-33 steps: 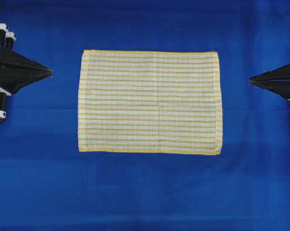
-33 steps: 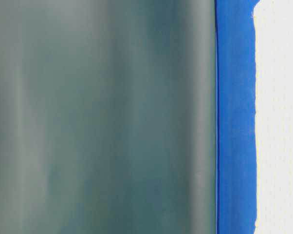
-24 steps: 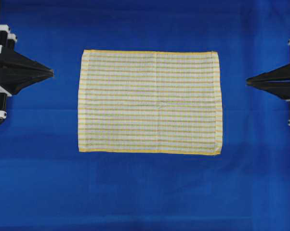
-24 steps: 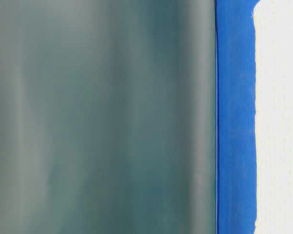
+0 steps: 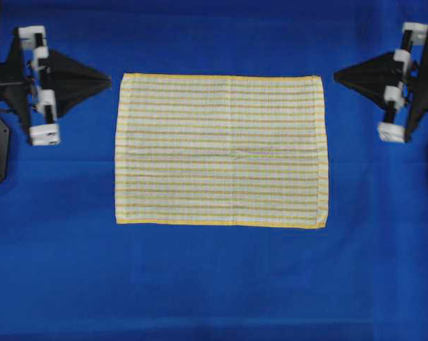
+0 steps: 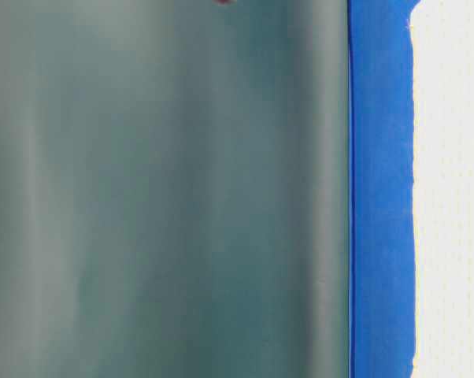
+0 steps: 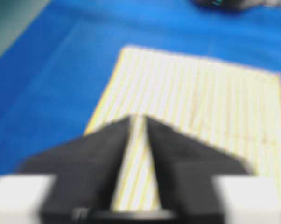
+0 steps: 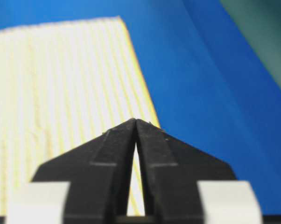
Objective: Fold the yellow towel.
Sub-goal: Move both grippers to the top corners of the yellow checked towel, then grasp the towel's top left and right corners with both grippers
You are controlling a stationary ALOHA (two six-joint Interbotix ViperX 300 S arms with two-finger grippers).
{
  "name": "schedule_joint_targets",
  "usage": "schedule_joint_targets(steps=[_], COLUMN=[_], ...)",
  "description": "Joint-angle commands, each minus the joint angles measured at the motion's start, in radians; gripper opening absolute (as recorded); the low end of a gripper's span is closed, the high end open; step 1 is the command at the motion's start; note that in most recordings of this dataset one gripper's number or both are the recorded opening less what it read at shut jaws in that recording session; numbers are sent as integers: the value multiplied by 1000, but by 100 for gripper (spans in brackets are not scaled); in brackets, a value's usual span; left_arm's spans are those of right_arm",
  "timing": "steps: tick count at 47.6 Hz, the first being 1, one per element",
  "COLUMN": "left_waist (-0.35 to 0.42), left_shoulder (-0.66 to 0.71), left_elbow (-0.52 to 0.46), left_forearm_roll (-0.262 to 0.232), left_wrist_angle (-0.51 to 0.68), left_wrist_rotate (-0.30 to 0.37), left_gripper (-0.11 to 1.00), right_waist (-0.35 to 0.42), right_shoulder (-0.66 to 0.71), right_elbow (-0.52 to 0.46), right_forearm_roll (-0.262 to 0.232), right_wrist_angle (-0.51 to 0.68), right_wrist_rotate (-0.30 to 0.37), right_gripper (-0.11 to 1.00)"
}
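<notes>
The yellow towel [image 5: 221,150] lies flat and spread out on the blue cloth, white with fine yellow stripes and a yellow hem. My left gripper [image 5: 109,77] hovers just off the towel's top-left corner, pointing at it. In the left wrist view the towel [image 7: 201,93] shows through a narrow gap between the tips of the left gripper [image 7: 137,117], so it is slightly open and holds nothing. My right gripper [image 5: 335,74] points at the top-right corner. In the right wrist view its tips [image 8: 135,120] meet over the towel's edge [image 8: 61,79], shut on nothing.
The blue cloth [image 5: 214,284] covers the whole table around the towel. A grey-green surface [image 8: 266,37] lies beyond the cloth's edge. The table-level view shows a blurred grey-green surface [image 6: 166,189], a blue strip [image 6: 383,189] and part of the towel.
Both grippers have swung from the towel's sides up and inward to its top corners, with their wrists turned. The towel has not moved.
</notes>
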Motion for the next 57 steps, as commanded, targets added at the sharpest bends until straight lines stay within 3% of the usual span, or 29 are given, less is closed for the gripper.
schedule_joint_targets(steps=[1, 9, 12, 17, 23, 35, 52, 57], left_waist=[31, 87, 114, 160, 202, 209, 210, 210], left_shoulder=[66, 186, 232, 313, 431, 614, 710, 712], left_elbow=[-6, 15, 20, 25, 20, -8, -49, -48], left_forearm_roll=[-5, -5, -6, -11, -9, -11, -12, -23], left_wrist_angle=[-31, -64, -80, -123, -198, -276, -281, -270], left_wrist_rotate=[-2, -2, -2, -3, -3, -5, -5, -5], left_gripper=[29, 77, 82, 75, 75, 75, 73, 67], right_waist=[-43, -101, -123, -161, -186, -186, -186, -183], right_shoulder=[66, 215, 264, 350, 439, 571, 690, 701], right_elbow=[-20, -29, -29, -25, -20, -52, -77, -74], right_forearm_roll=[11, 14, 14, 14, 14, 14, 35, 35], right_wrist_angle=[-5, -20, -35, -80, -146, -192, -249, -249], right_wrist_rotate=[2, -2, -2, -2, -2, -2, -2, -2], right_gripper=[17, 65, 74, 67, 64, 64, 62, 51])
